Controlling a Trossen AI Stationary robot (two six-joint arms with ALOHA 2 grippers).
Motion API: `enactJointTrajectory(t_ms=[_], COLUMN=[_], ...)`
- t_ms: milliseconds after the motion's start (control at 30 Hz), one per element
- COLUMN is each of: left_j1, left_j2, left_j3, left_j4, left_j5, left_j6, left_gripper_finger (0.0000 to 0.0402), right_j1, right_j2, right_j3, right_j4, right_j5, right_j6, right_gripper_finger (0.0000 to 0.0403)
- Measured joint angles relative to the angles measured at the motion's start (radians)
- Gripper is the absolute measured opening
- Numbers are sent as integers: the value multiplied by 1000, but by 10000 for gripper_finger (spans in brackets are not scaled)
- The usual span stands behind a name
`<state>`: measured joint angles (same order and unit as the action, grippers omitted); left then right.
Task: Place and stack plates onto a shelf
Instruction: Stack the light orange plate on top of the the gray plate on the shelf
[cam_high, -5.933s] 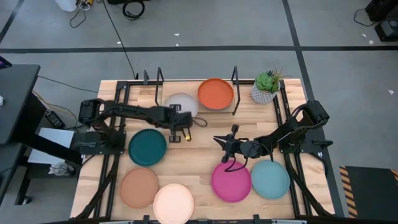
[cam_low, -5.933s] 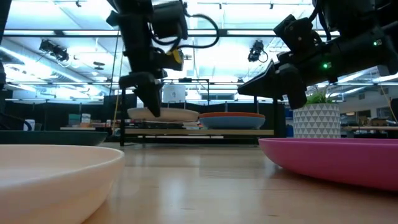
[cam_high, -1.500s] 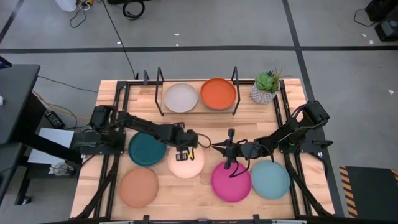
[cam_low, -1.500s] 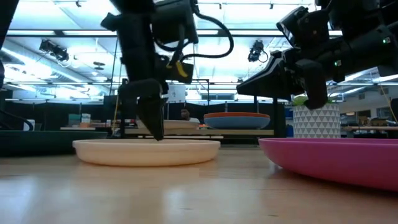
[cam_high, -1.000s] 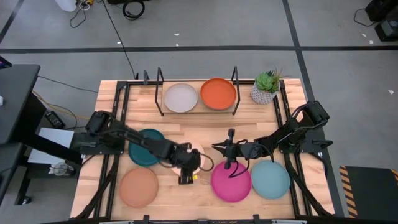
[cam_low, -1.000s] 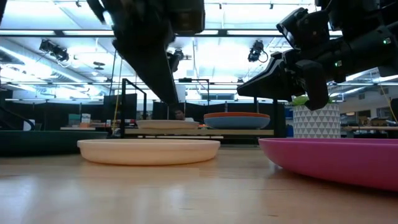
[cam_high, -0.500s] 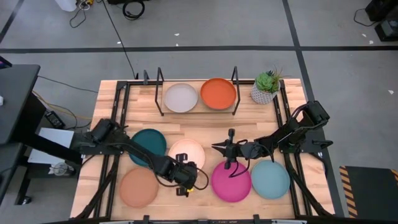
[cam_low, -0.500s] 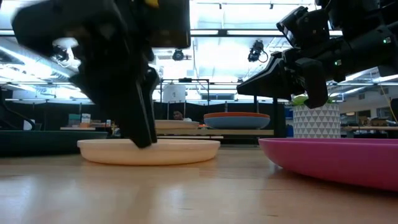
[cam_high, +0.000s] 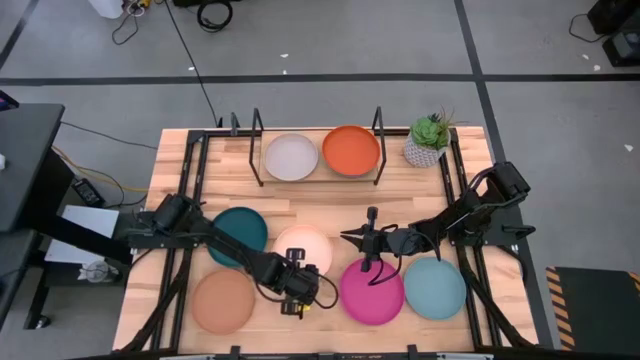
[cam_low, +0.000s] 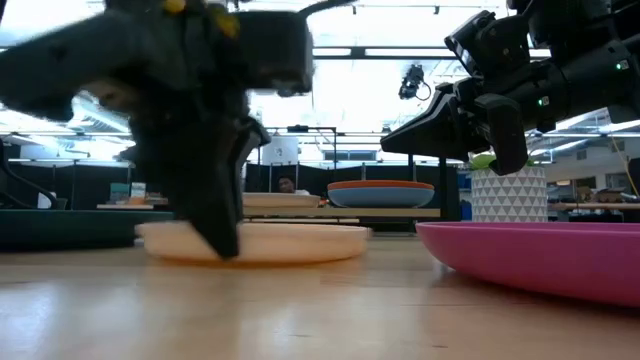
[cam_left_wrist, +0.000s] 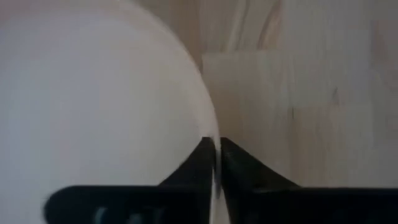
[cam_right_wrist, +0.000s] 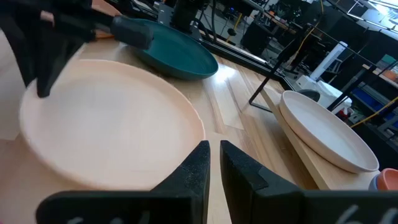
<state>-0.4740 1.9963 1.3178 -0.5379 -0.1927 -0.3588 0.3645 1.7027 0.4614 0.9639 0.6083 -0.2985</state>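
The cream white plate (cam_high: 302, 246) lies on the table between the dark teal plate (cam_high: 238, 236) and the pink plate (cam_high: 371, 290). My left gripper (cam_high: 300, 275) is shut on its near rim. My right gripper (cam_high: 345, 235) hovers just right of the cream plate, fingers a narrow gap apart, with nothing between them. On the shelf (cam_high: 318, 177) at the far edge rest a grey plate (cam_high: 291, 157) and an orange plate (cam_high: 349, 150). In the low view the orange plate sits on a blue plate (cam_low: 380, 197). My left gripper pinches the cream plate's near rim (cam_left_wrist: 213, 127) between its two fingers, one over the plate's hollow and one outside the rim. The fingers come from above, pointing steeply down (cam_low: 225, 245). The plate lies on the table.
A tan plate (cam_high: 223, 300) lies near the front left and a light teal plate (cam_high: 434, 287) right of the pink one. A potted plant (cam_high: 427, 140) stands at the shelf's right end. Black upright frames (cam_high: 257, 145) stand at the shelf's ends.
My left gripper has gone toward the table's near edge and down, from in front of the shelf to the cream plate's near rim. There it has taken hold of the rim. My right arm has kept still.
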Motion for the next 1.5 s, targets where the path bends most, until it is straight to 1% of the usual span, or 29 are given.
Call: enactJointTrajectory(t_ms=[33, 133, 233, 300, 467, 567, 767, 867, 967, 1100, 1133, 1267, 1500], left_j1=[1, 3, 12, 29, 87, 134, 269, 340, 424, 528, 551, 626, 707], left_j2=[0, -4, -26, -60, -147, -191, -208, -209, -218, -244, -253, -272, -266], left_j3=[22, 97, 162, 176, 174, 174, 167, 120, 69, 14, 7, -1, -9], left_j4=[-23, -126, -242, -290, -334, -364, -369, -320, -317, -262, -239, -219, -200], left_j5=[7, 9, -23, -50, -154, -178, -181, -174, -152, -142, -126, -71, -69], left_j6=[8, 41, 83, 106, 165, 212, 329, 398, 435, 483, 498, 508, 551], left_gripper_finger=[15, 18, 18, 16, 15, 15, 15, 15, 15, 15, 15, 15, 18], right_j1=[0, 0, 0, 0, 2, 2, 5, 19, 36, 56, 60, 72, 88], right_j2=[0, 0, 0, 0, 0, 0, 0, 0, 0, 0, 0, 0, 0], right_j3=[0, 0, 0, 0, 0, 0, 0, 0, 0, 0, 0, 0, 0], right_j4=[0, 0, 0, 1, -8, -7, -7, -11, -11, -12, -13, -23, -39], right_j5=[0, 0, 0, 0, 0, 0, 13, 27, 28, 30, 38, 74, 81], right_j6=[0, 0, 0, 1, 8, 8, 11, 11, 11, 11, 11, 19, 54], right_gripper_finger=[43, 43, 43, 43, 43, 43, 43, 43, 43, 43, 43, 43, 43])
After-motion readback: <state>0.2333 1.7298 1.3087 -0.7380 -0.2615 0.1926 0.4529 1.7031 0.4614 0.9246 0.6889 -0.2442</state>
